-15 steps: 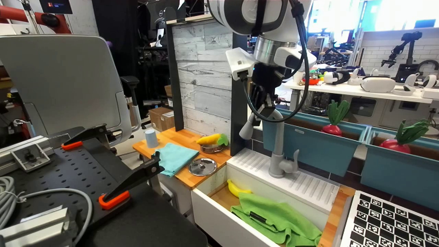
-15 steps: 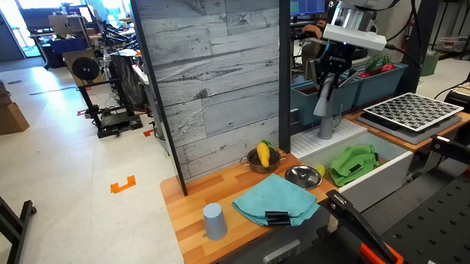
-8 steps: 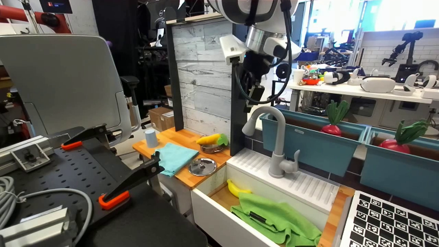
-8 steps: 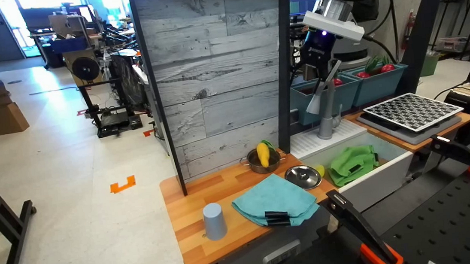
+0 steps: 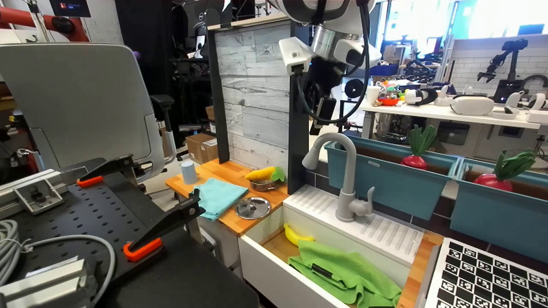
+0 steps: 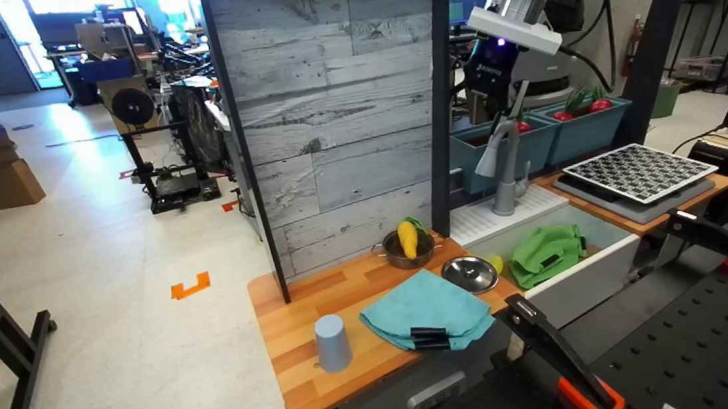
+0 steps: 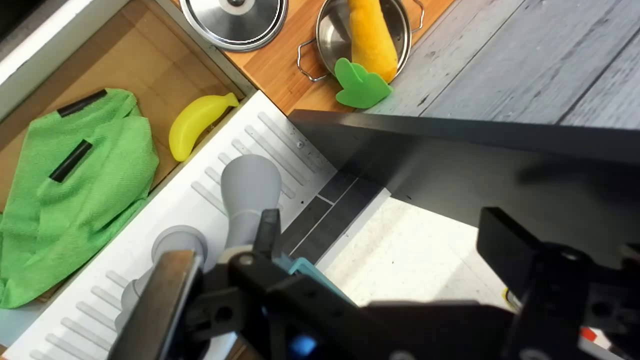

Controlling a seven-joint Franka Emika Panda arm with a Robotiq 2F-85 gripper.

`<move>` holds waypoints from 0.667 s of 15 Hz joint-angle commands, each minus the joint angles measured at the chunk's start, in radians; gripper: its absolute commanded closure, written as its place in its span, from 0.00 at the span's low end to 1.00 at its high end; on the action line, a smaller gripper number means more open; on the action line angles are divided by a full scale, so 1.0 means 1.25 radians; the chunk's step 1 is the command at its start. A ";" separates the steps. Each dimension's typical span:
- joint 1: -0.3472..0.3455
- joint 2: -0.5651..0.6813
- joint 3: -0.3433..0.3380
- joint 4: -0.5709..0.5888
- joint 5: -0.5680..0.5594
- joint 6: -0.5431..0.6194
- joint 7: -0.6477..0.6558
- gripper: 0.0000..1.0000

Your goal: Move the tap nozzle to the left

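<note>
The tap nozzle, a matte grey gooseneck spout [image 5: 350, 164] [image 6: 508, 164], rises from its base on the white ribbed ledge of the sink. Its flared head [image 5: 311, 158] [image 6: 487, 162] [image 7: 250, 185] hangs downward. Just above the curve of the spout is my gripper [image 5: 320, 122] [image 7: 380, 220]. In the wrist view its fingers stand wide apart with pale floor, dark tiles and a dark panel showing between them. The left finger [image 7: 268, 230] overlaps the neck of the nozzle there, hiding part of it. Whether it touches the spout I cannot tell.
Blue planters [image 5: 385, 171] with red vegetables sit behind the tap. A dark upright panel edge [image 5: 298, 128] [image 7: 480, 160] stands close beside the gripper. In the sink [image 5: 261, 261] lie a green cloth [image 5: 351, 273] and a yellow banana [image 5: 296, 235]. A pot [image 6: 403, 261] is on the wooden counter.
One second ago the gripper was down at the spout's curve. It has since lifted off and opened. In an exterior view the nozzle's head has swung slightly left.
</note>
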 commanded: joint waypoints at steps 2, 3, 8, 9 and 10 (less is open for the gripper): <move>0.010 -0.077 -0.010 -0.108 0.017 0.026 -0.024 0.00; 0.007 -0.100 -0.014 -0.140 0.019 0.042 -0.028 0.00; -0.005 -0.248 -0.039 -0.317 0.014 0.079 -0.079 0.00; -0.010 -0.298 -0.044 -0.367 0.015 0.084 -0.104 0.00; -0.013 -0.336 -0.048 -0.406 0.011 0.084 -0.133 0.00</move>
